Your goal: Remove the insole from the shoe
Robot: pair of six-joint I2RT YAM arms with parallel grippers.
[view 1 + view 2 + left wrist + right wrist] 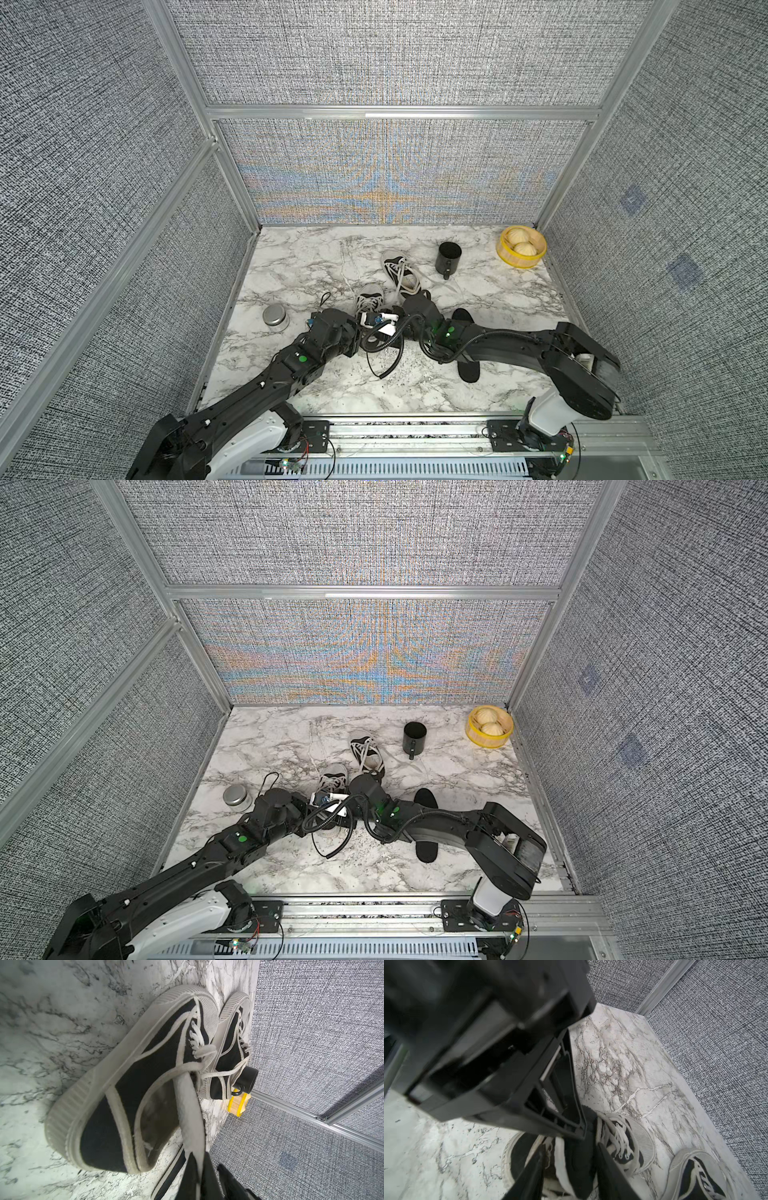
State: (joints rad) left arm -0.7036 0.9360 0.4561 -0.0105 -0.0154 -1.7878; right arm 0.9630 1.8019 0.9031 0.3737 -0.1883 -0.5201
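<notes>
Marble table [311,257], near shoe [124,1084]: left gripper [209,1169] clamped on the insole [189,1105], its heel end lifted out of the opening. Right gripper [571,1151] straddles it, bite unclear. Light and floppy, it'll bend; grip low, near the shoe.

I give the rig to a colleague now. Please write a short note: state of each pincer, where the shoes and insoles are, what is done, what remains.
The left pincer is shut on the insole, which sticks partly out of the near shoe.
The right pincer has its jaws on either side of the same insole; whether they press it, I cannot tell.
The far shoe stands apart from both.
Another insole lies flat on the table, partly under the right arm.
Done: insole gripped and partly out.
Left: pull it fully out and lay it down.
</notes>
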